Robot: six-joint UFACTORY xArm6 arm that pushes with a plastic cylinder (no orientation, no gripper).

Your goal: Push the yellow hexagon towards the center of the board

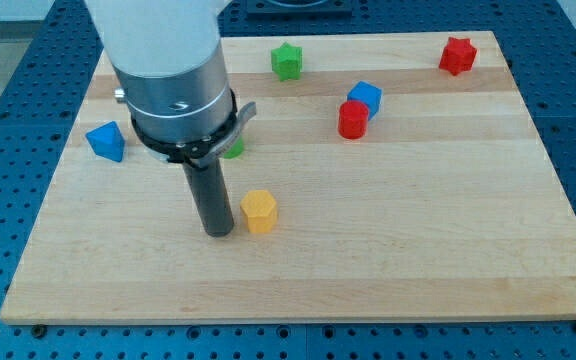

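The yellow hexagon (259, 211) lies on the wooden board (388, 250), left of the board's middle and toward the view's bottom. My tip (218, 233) rests on the board just to the view's left of the yellow hexagon, a small gap apart or barely touching. The dark rod rises from it into the arm's white and grey body (173, 70), which fills the view's upper left.
A green block (233, 147) is partly hidden behind the arm. A green star (287, 61) sits near the top edge. A red cylinder (353, 119) touches a blue cube (365, 97). A red star (458, 55) is at top right. A blue triangle-like block (106, 141) is at the left.
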